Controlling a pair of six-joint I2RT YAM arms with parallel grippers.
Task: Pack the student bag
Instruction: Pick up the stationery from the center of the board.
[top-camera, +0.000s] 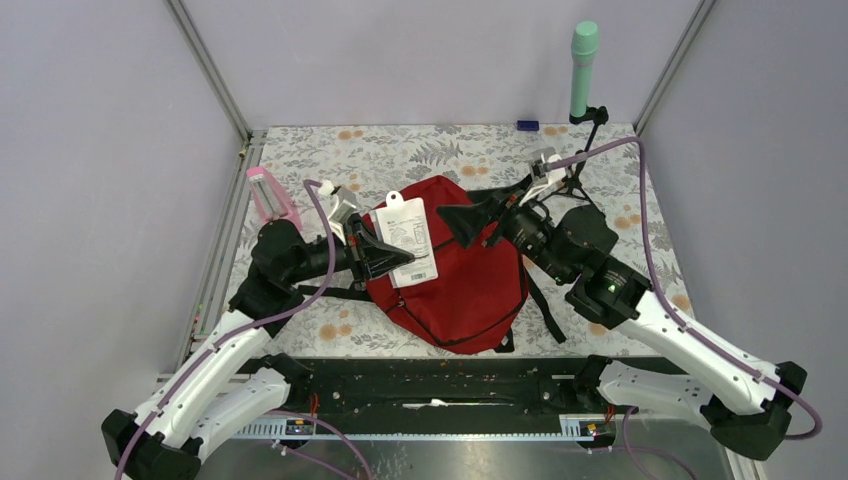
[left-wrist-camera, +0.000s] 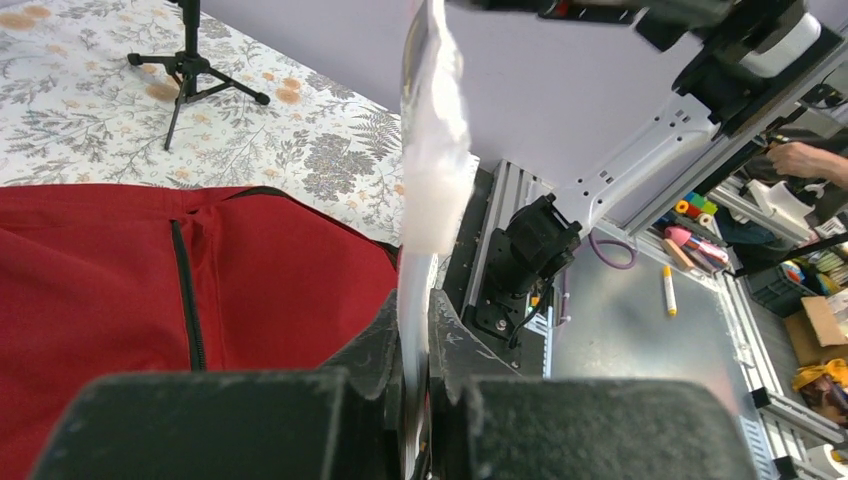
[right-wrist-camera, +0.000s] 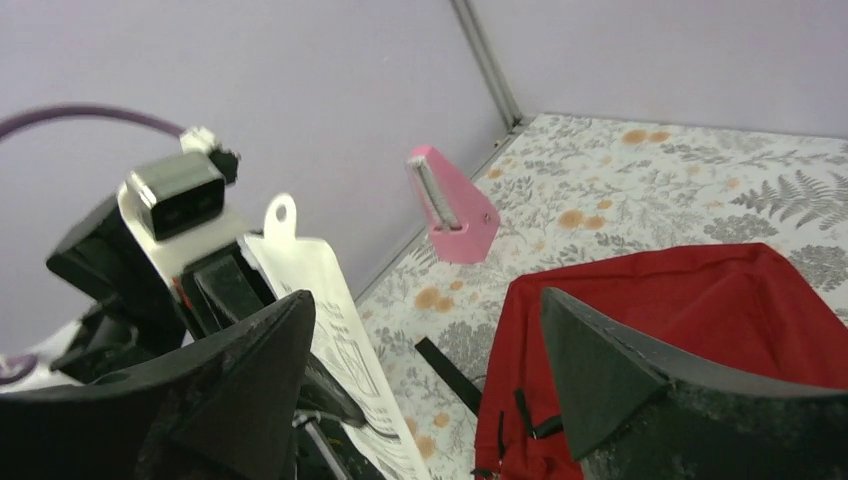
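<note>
The student bag (top-camera: 470, 290), a large red backpack with black zippers, lies flat on the flowered table (top-camera: 440, 150). My left gripper (top-camera: 392, 258) is shut on a flat white packet (top-camera: 410, 235) with a hang hole and printed label, held over the bag's left part. In the left wrist view the packet (left-wrist-camera: 435, 150) stands edge-on between the pinched fingers of the left gripper (left-wrist-camera: 415, 330), above the bag (left-wrist-camera: 100, 270). My right gripper (top-camera: 467, 222) hangs open over the bag's top, holding nothing. Seen from the right wrist, that gripper (right-wrist-camera: 430, 340) spans the packet (right-wrist-camera: 320, 290) and the bag (right-wrist-camera: 700, 290).
A small pink case (top-camera: 272, 195) stands at the table's left edge, also in the right wrist view (right-wrist-camera: 455, 205). A green cylinder (top-camera: 583, 60) on a black tripod (top-camera: 585, 150) stands at the back right. Black straps (top-camera: 545, 305) trail from the bag's right side.
</note>
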